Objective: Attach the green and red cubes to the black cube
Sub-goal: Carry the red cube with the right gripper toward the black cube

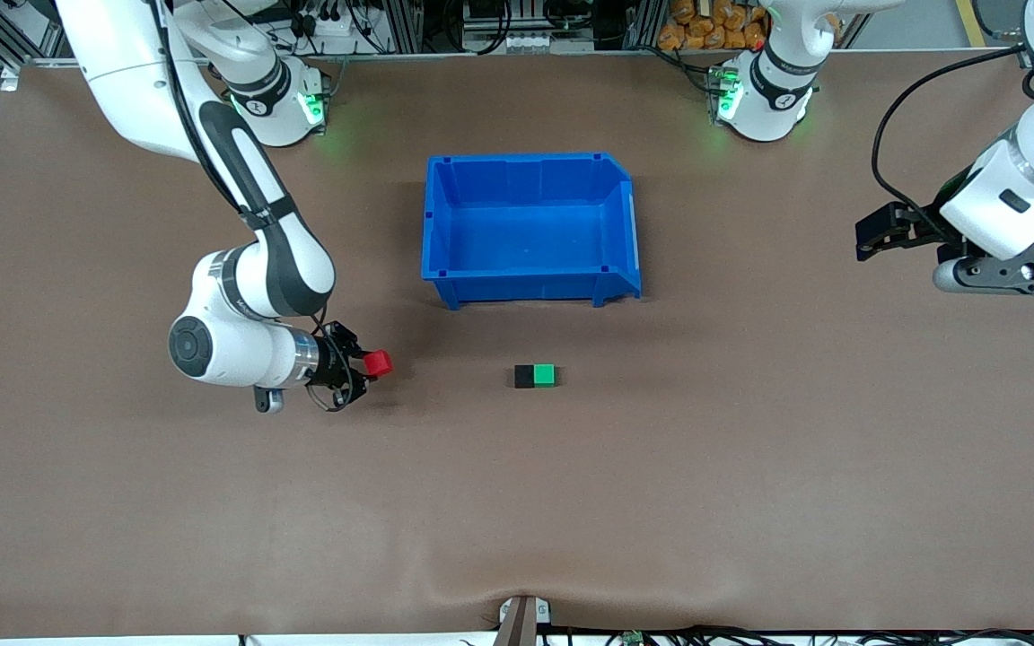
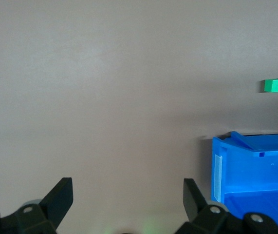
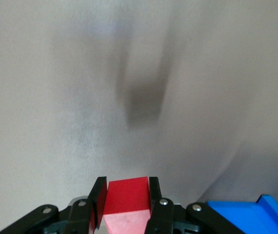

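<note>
Right gripper [image 1: 372, 365] clamped on red cube [image 1: 379, 362], held above the table [image 1: 750, 467] toward the right arm's end. Black cube [image 1: 524, 377] and green cube [image 1: 545, 375] touching side by side, nearer the front camera than the blue bin [image 1: 530, 287]. Left gripper [image 1: 867, 240] waits, fingers apart, over the left arm's end.

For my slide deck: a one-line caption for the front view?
Right gripper carries red cube; green cube already joined to black cube; left gripper open.

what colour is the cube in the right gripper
Red. The cube sits between the right gripper's fingers, clearest in the right wrist view.
</note>
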`<action>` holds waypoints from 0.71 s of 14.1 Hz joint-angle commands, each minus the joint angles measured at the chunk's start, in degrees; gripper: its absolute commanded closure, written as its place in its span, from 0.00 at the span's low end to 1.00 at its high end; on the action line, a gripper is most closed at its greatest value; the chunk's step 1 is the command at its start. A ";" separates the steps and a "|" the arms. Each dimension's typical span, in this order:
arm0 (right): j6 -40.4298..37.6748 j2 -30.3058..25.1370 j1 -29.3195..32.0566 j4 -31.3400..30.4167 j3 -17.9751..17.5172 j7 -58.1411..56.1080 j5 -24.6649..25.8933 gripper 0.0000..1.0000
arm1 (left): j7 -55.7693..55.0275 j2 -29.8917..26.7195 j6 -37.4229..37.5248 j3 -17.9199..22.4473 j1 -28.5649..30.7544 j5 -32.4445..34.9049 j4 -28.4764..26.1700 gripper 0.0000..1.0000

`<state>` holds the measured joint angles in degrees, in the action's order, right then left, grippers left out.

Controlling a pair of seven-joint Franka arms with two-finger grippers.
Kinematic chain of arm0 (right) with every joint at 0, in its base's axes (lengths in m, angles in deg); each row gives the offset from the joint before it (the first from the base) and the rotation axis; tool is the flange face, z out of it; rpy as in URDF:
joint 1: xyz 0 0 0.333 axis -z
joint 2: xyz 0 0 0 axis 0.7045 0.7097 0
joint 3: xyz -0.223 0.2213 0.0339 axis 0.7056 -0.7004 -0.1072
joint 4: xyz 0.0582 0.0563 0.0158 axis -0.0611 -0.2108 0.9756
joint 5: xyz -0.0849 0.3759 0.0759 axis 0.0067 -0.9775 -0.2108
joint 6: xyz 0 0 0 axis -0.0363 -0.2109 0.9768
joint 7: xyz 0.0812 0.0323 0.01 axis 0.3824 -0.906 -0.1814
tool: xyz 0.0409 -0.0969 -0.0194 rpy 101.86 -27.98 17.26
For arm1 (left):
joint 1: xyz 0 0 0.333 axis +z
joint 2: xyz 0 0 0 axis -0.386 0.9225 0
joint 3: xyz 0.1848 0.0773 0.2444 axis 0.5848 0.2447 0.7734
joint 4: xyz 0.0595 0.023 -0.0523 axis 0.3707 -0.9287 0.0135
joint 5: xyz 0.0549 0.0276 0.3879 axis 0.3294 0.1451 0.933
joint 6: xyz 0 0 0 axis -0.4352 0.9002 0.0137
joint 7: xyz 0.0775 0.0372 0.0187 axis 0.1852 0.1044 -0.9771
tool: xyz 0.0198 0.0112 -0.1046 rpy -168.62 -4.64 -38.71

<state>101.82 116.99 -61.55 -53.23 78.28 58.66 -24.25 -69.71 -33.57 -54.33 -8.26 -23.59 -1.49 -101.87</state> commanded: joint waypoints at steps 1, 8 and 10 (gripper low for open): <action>-0.18 1.75 -1.08 2.56 0.35 2.00 -0.87 1.00 | 0.74 -0.93 1.36 -1.58 0.44 0.15 0.84 0.00; 0.44 2.10 -2.40 2.82 0.35 3.32 -3.06 1.00 | 5.02 -1.64 0.92 -1.59 3.24 -0.73 -0.04 0.00; 0.61 2.10 -3.10 2.91 0.35 4.63 -3.15 1.00 | 7.59 -1.55 0.92 -1.59 7.11 -3.35 -0.13 0.00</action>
<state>102.32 118.22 -63.61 -51.87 78.28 61.27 -26.34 -65.45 -34.16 -54.06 -9.50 -20.52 -2.34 -101.48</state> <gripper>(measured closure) 0.604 0.000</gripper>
